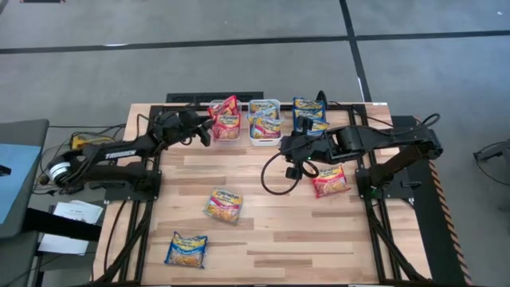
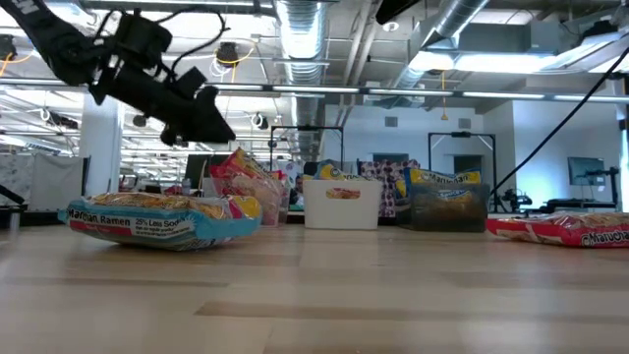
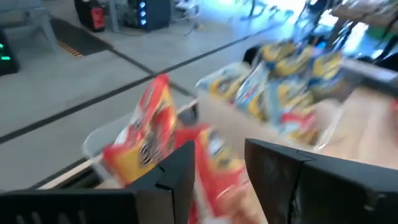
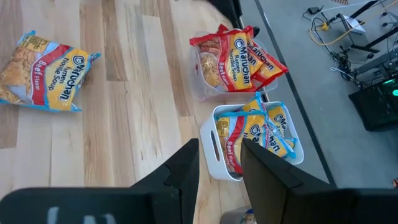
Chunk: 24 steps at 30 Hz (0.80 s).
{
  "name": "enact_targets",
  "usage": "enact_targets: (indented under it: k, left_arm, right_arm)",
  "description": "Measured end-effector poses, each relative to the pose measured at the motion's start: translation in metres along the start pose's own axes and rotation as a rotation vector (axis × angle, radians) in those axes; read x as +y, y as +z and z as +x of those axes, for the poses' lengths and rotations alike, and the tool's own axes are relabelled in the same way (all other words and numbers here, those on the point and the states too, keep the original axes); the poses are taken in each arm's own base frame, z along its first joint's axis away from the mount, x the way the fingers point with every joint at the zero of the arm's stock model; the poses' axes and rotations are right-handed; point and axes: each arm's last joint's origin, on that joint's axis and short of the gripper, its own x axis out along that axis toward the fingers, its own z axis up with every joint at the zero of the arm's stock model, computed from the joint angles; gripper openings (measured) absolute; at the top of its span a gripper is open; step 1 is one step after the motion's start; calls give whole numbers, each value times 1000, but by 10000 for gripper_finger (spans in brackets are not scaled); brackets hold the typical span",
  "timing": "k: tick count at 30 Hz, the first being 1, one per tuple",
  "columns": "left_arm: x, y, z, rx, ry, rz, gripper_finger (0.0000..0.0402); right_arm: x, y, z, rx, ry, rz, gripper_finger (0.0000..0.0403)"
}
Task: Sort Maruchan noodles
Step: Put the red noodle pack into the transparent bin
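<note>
The left gripper (image 1: 204,131), fingers apart and seemingly empty, hovers beside the clear bin (image 1: 225,127) at the far edge; the right gripper (image 1: 284,146), parted, hangs over bare mid-table.

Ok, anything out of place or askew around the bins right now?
The red packets in the clear bin stand on end and poke above its rim, right by the left tool. Three packets lie unsorted on the table.
</note>
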Motion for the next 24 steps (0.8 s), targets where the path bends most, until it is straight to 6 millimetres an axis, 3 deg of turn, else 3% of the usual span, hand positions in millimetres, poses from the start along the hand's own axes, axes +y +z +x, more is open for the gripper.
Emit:
enact_targets:
  k: [8,16,21,24]
  left_arm:
    - [-13,48,-6,-35,-253,-67,128]
    - [-20,96,13,201,-210,9,128]
    - [-23,102,34,398,-193,31,128]
    - [-23,90,49,495,-192,49,128]
  right_arm:
    - [0,0,0,0,0,1,140]
    - [0,0,0,1,0,1,140]
    - [0,0,0,3,1,32,140]
    - [0,-2,0,15,2,53,140]
